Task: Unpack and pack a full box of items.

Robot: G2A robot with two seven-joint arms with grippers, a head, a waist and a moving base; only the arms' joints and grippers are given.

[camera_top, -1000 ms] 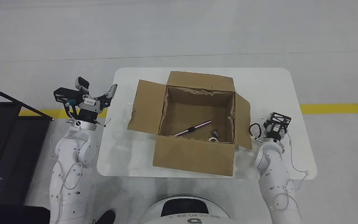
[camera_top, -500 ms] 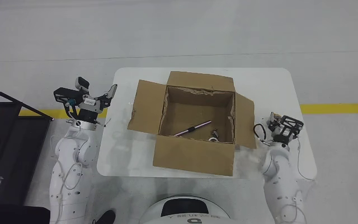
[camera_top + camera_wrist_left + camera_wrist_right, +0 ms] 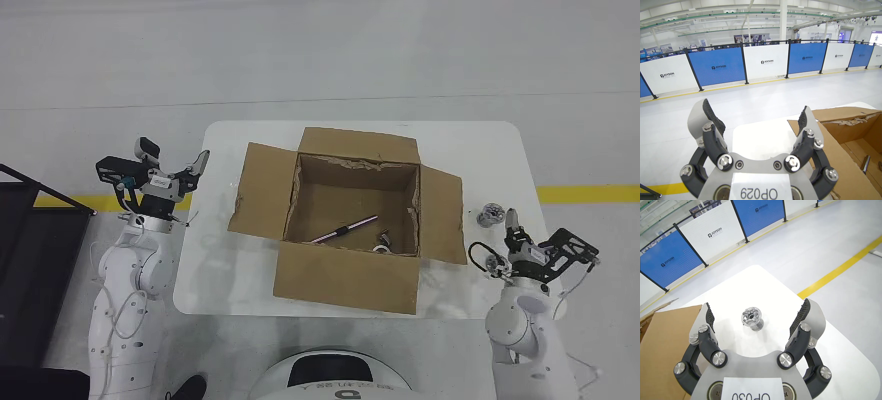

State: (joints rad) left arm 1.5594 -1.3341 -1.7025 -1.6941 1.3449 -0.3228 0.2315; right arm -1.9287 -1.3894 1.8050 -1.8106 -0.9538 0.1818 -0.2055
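Unpacking, likely: the small silver flanged metal part (image 3: pixel 752 320) stands on the white table (image 3: pixel 772 285) just beside the open brown cardboard box (image 3: pixel 345 280). Advice: back off straight so it stays upright. Right gripper (image 3: pixel 757 306) sits low behind it, spread, empty. Left gripper (image 3: pixel 755 109) is raised at the table's left edge — also spread.

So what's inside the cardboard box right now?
In the box, a metal rod lies flat, a small metal part beside it. Its near wall hides the floor strip behind it.
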